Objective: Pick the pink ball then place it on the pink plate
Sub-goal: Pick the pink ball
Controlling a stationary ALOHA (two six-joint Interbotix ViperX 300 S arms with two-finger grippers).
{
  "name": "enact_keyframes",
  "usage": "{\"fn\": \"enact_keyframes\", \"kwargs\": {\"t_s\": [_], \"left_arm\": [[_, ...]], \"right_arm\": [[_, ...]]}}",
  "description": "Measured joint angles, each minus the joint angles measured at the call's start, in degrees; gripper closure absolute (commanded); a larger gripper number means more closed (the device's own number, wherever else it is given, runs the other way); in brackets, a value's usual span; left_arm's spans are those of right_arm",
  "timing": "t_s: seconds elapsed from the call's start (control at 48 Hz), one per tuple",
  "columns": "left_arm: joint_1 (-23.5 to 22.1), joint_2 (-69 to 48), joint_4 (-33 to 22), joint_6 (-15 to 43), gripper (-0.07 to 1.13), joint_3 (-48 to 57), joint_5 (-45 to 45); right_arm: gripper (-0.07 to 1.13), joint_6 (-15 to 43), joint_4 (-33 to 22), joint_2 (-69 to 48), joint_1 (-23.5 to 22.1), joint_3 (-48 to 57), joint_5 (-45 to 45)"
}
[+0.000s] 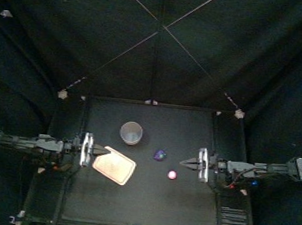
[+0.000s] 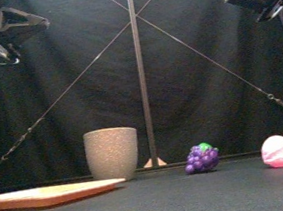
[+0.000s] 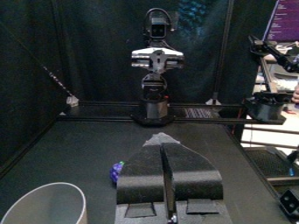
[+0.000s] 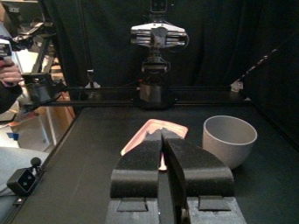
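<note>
The pink ball point(image 2: 280, 151) sits on the black worktop point(image 1: 159, 201), right of centre and about midway between front and back. It is untouched and lies well apart from the pink plate point(image 1: 114, 165). In the top view the plate lies flat, left of centre and turned at an angle, with nothing on it. A tall grey cup point(image 2: 112, 153) stands upright just behind the plate. A bunch of purple toy grapes point(image 2: 201, 158) with a green tip rests between the cup and the ball, close to the ball but not touching it.

Both arms are raised clear of the toys, one on each side of the worktop. The left arm point(image 1: 36, 145) reaches in from the left edge, with the left claw point(image 3: 163, 143) near the plate's outer corner. Its two jaws are pressed together and grip nothing. The right arm point(image 1: 262, 168) mirrors it from the right edge. The right claw point(image 4: 163, 142) is likewise closed tight and empty, and it points across the worktop toward the plate and the cup.

In the front view the ball stands at the far right, the plate at the far left, and the cup and grapes in a row between them. The arms show only in the upper corners. The ball cannot be seen in either wrist view.
</note>
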Motion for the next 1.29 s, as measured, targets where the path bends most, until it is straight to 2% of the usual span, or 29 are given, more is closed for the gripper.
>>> {"fn": "enact_keyframes", "kwargs": {"t_s": [0.146,0.25,0.542,0.646,0.833,1.104,1.292], "left_arm": [[0.62,0.09,0.0,-0.09,0.97,0.0,-0.09],[0.7,0.09,0.0,-0.09,0.97,0.0,0.0],[0.79,0.09,0.0,0.09,0.97,0.0,-0.26],[0.88,0.09,0.0,0.09,0.97,0.09,-0.35],[1.49,0.18,0.0,0.09,0.97,0.62,-0.44],[2.99,0.09,0.0,0.09,0.97,1.41,-0.53],[3.25,0.09,-0.26,0.0,0.97,1.49,-0.88]], "right_arm": [[0.95,0.79,0.35,2.37,-2.55,2.02,1.14],[0.86,1.49,1.32,5.98,-4.92,3.34,3.25],[0.32,2.29,6.33,16.26,-5.62,3.78,6.68],[0.2,2.29,7.82,19.34,-5.62,3.69,6.77],[0.19,2.29,8.35,25.31,-3.96,2.37,7.82],[0.19,2.29,8.53,33.49,2.37,-1.14,12.92],[0.19,2.29,8.53,39.29,3.08,-3.16,15.21]]}}
